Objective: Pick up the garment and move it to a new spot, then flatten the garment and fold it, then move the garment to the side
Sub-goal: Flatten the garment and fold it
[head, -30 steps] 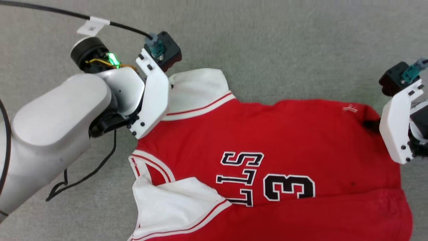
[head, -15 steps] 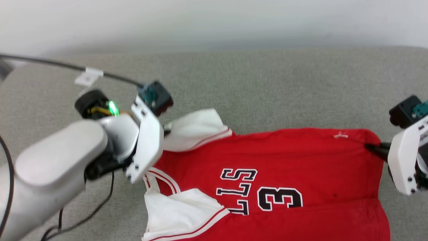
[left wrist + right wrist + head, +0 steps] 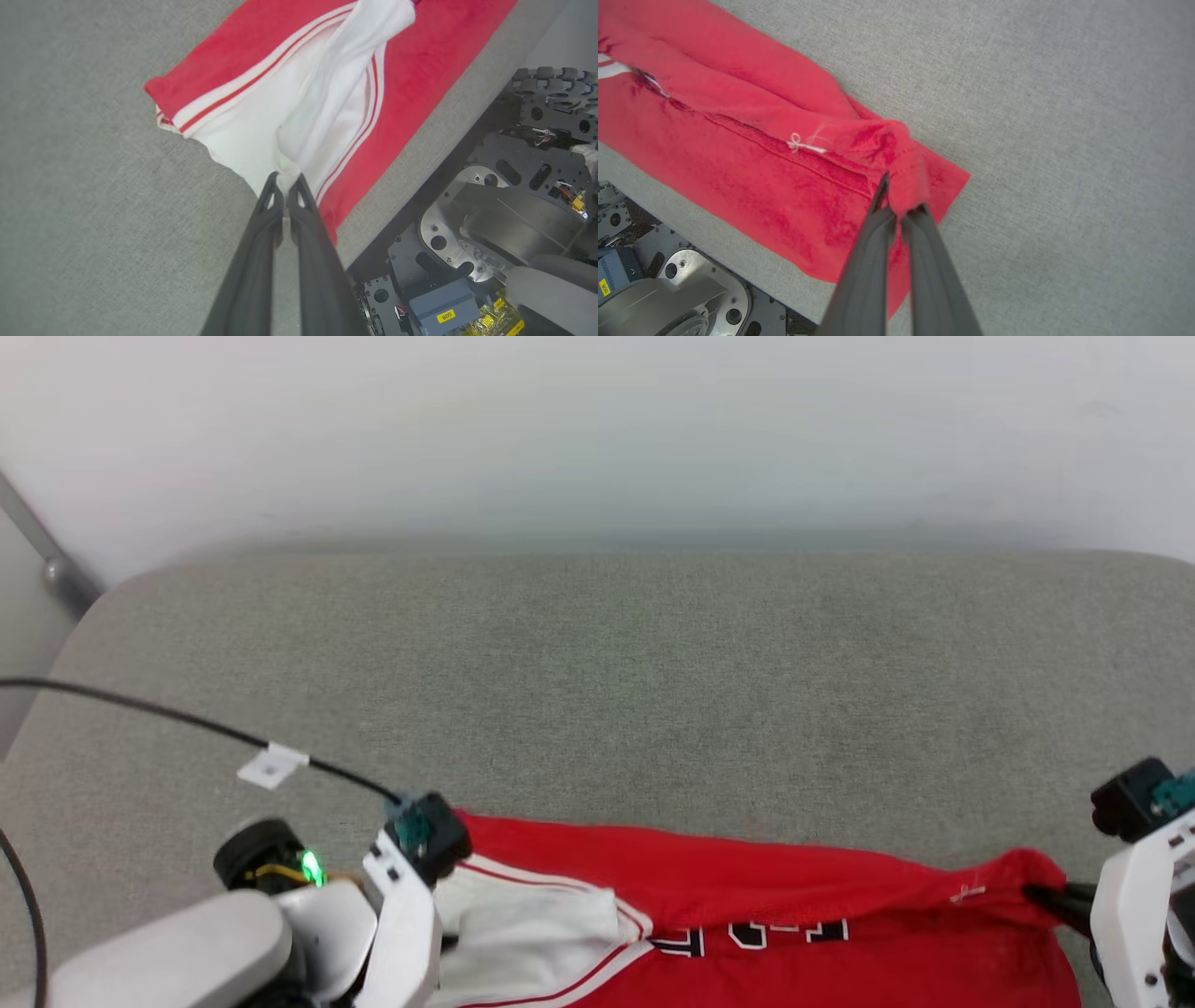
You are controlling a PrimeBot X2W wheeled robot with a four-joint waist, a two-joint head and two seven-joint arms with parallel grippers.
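From the head view, the garment lay stretched along the near edge of the grey pad. On the left wrist view, the left gripper was clenched on the white sleeve. On the right wrist view, the right gripper pinched a bunched red corner tight.

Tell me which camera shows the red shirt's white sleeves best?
The left wrist view: the white fabric sleeves with red-striped trim sit big in the middle, pinched by the left hand. The head view shows them low, partly hidden; the right wrist view catches a tiny white sliver.
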